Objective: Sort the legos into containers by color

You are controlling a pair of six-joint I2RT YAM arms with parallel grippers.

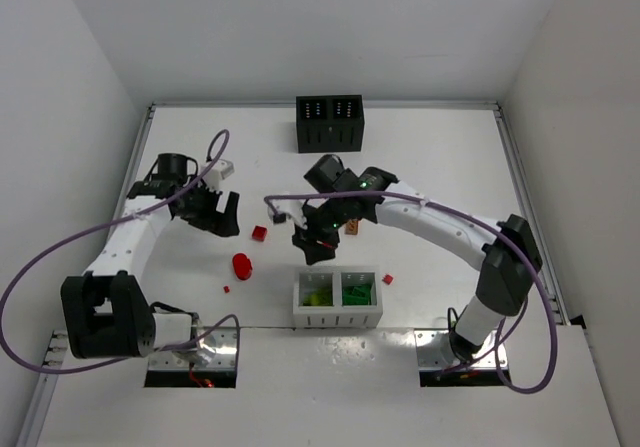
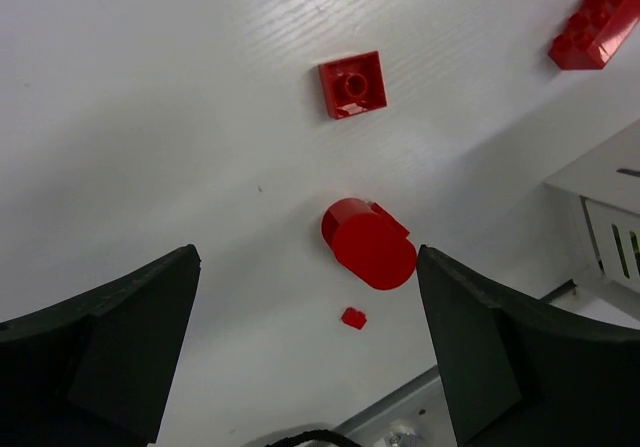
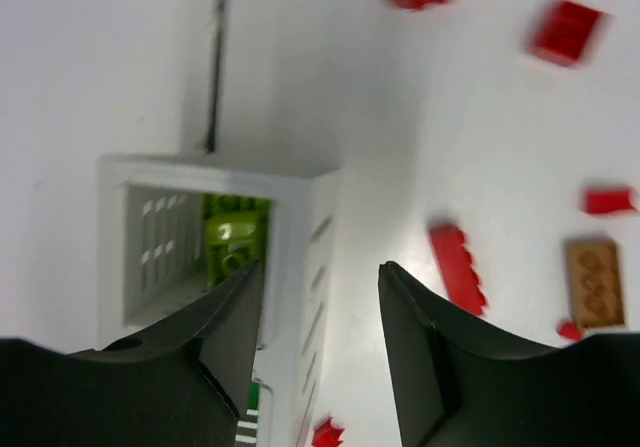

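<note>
Both grippers work the same middle patch, near each other in the top view. Move them together and they may clash.

Left gripper (image 2: 305, 287): jaws wide open, empty. Right gripper (image 3: 320, 277): jaws open, nothing between them, hanging over a wall of the white box (image 1: 338, 317).

If you drop the right one from here, a finger lands on that wall, not in a compartment. You'd likely shove or tip the box and spill the lime brick (image 3: 234, 237) and dark green bricks (image 1: 356, 291) inside. Shift off the rim first.

Black box (image 1: 329, 124) sits at the far edge, well apart from the loose reds. They presumably go there, and a long carry means more chance of a drop.

Red cylinder (image 2: 368, 244) lies under the left gripper. Its round side can roll or squirt out as you close, so centre on it.

Long red brick (image 3: 458, 267) and brown brick (image 3: 594, 283) lie near each other. A wide grab may take both colours.

Red square (image 2: 353, 84) lies flat and low, so fingers may scrape the table (image 2: 150, 87).

Red chip (image 2: 353, 317), just beside the cylinder, looks too small to pinch and is easily knocked away.
</note>
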